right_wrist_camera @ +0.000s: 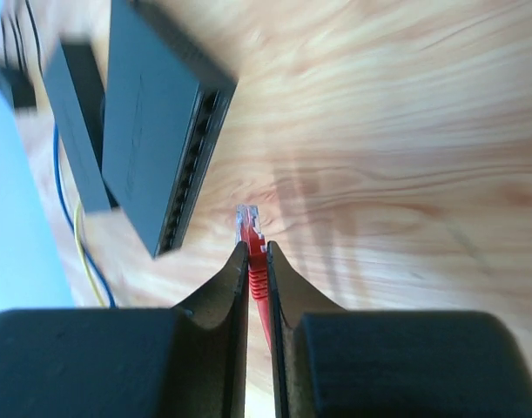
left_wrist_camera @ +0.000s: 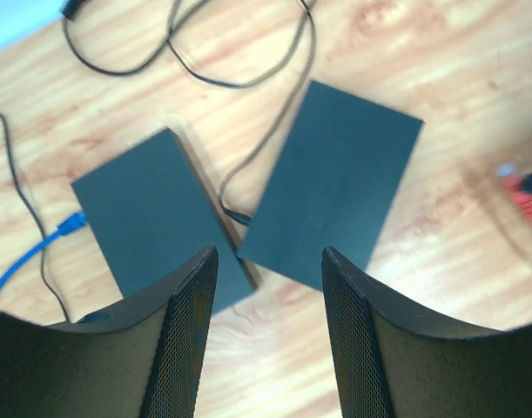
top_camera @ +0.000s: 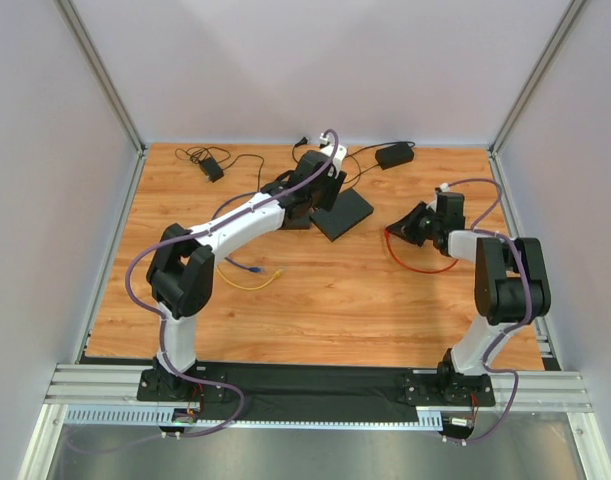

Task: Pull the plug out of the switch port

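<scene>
My right gripper (right_wrist_camera: 257,248) is shut on the red cable's plug (right_wrist_camera: 251,228). The plug's clear tip is free in the air, a short way from the port row (right_wrist_camera: 189,178) of the black switch (right_wrist_camera: 148,104). In the top view the right gripper (top_camera: 399,230) sits right of the switch (top_camera: 343,214), and the red cable (top_camera: 425,267) loops on the table below it. My left gripper (left_wrist_camera: 270,252) is open and empty, hovering above the switch (left_wrist_camera: 335,183) and a second black box (left_wrist_camera: 148,222). In the top view the left gripper (top_camera: 320,192) is over these boxes.
A blue cable (left_wrist_camera: 30,252) plugs into the second box. Thin black cords (left_wrist_camera: 239,78) run to two power adapters (top_camera: 393,154) (top_camera: 211,168) at the back of the wooden table (top_camera: 335,300). A yellow cable (top_camera: 250,282) lies by the left arm.
</scene>
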Motion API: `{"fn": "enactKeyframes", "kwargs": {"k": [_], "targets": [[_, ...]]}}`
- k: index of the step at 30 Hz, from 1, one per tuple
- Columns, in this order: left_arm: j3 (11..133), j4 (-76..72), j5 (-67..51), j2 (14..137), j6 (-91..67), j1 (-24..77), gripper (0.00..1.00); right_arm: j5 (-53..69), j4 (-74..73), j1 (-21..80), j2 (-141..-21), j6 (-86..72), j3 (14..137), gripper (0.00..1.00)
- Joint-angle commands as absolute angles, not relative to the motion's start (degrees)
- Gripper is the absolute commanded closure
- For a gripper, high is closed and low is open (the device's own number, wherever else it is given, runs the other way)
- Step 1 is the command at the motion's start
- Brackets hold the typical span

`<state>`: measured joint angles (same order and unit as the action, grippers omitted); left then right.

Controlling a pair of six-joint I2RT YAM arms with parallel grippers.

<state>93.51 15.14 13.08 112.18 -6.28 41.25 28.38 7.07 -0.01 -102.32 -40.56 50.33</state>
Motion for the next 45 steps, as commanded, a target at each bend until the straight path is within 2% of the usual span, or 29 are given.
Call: {"fn": "enactKeyframes", "kwargs": {"k": [1,6,15,21,32,37,39,40,43,44,45], "targets": [[92.46,12.22,13.98,111.97,-6.94,40.34,0.41,15.49,15.64,-2.02,-96.25,-47.27,47.73,1.00],[92.20,12.04,12.84,112.41,-7.29,40.17,0.41,-4.69,14.15,-2.55,-90.27,-52.55,43.69,1.00],[92.55,11.78,11.43,114.43,-7.21,39.99,0.41,-22.56,10.22,-2.37,-90.09,-64.41,42.71,1.00],[93.25,11.78,10.55,115.57,-7.91,39.90,0.42,-29.61,2.91,-2.37,-92.81,-69.86,44.99,1.00],[94.22,12.30,9.32,116.81,-8.00,39.90,0.43,-33.40,-1.56,-2.55,-96.24,-63.11,50.44,1.00],[96.15,13.88,7.65,118.39,-3.96,39.90,0.43,-30.50,-3.25,-2.90,-98.78,-60.29,53.61,0.94],[97.11,15.46,6.95,119.09,-3.43,39.38,0.44,-30.23,-3.51,-2.90,-99.14,-60.03,54.14,0.87],[98.34,16.51,5.73,119.87,-3.43,39.20,0.43,-30.15,-3.08,-2.90,-98.97,-59.59,54.14,0.82],[102.72,18.98,3.08,122.59,-3.87,37.97,0.43,-29.88,-2.64,-2.90,-98.27,-58.19,53.97,0.73],[104.14,21.07,2.90,123.39,-3.61,37.97,0.43,-29.71,-2.38,-2.90,-97.91,-56.88,54.05,0.60],[106.41,22.05,2.90,124.79,-3.34,37.79,0.43,-29.53,-2.72,-2.90,-97.39,-56.00,54.14,0.57]]}}
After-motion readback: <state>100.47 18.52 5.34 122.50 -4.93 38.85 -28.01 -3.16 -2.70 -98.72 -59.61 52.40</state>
